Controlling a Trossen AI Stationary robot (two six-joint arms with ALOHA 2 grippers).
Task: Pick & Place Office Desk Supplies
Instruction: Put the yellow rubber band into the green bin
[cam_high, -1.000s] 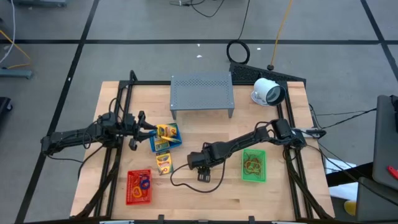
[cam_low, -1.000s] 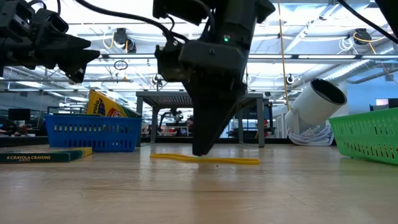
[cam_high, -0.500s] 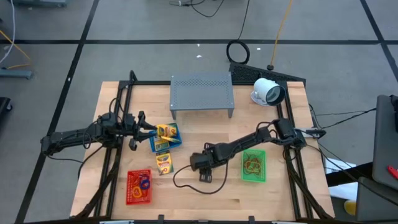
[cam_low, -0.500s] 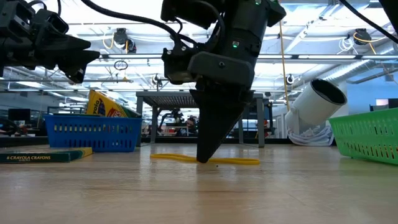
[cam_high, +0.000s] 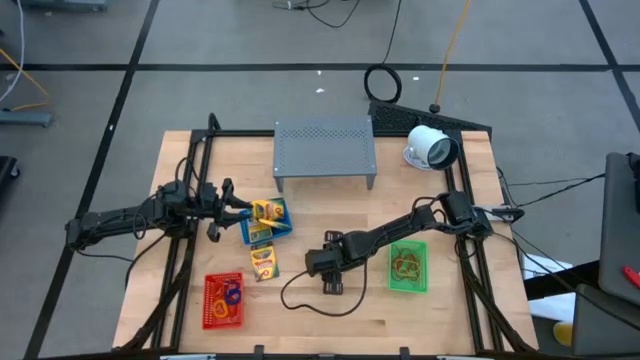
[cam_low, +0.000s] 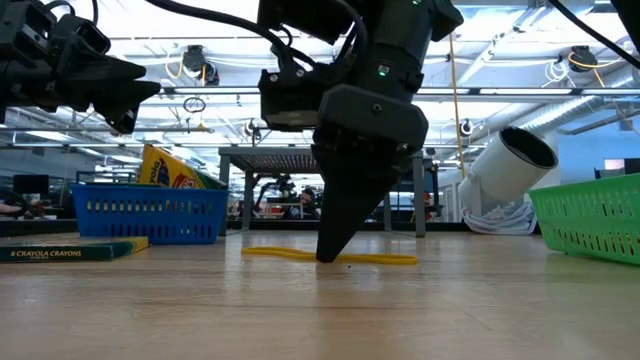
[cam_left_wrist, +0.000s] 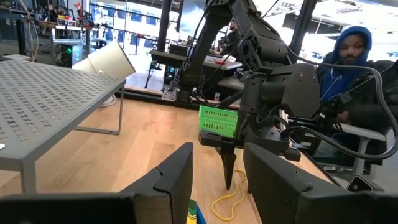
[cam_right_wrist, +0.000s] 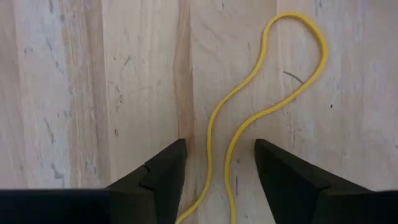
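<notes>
A wooden tabletop (cam_high: 330, 215) seen from above, with two dark robot arms reaching in from either side.

The right pincer (cam_high: 331, 287) points straight down near the front middle of the tabletop, its tips at the wood. A thin yellow rubber band (cam_right_wrist: 261, 109) lies flat there in a long, wavy loop. In the right wrist view both strands of the loop run between the two dark fingers (cam_right_wrist: 158, 180), which stand apart on either side and do not yet touch the band. Over the last second this pincer has moved slightly down toward the wood and its fingers have begun to narrow from their widest spread. That suggests the pinch on the band is just starting, and nothing is lifted yet.

Just to the right of this pincer sits a green basket (cam_high: 408, 266) already holding a few bands, the likely place for this one.

The left pincer (cam_high: 232, 203) hovers, unmoved, beside a blue basket (cam_high: 268, 219) holding a yellow crayon pack (cam_high: 265, 211). Its fingers are partly spread and hold nothing. Another crayon pack (cam_high: 262, 260) lies flat on the wood, and a red basket (cam_high: 224, 300) with bands sits near the front left.
</notes>
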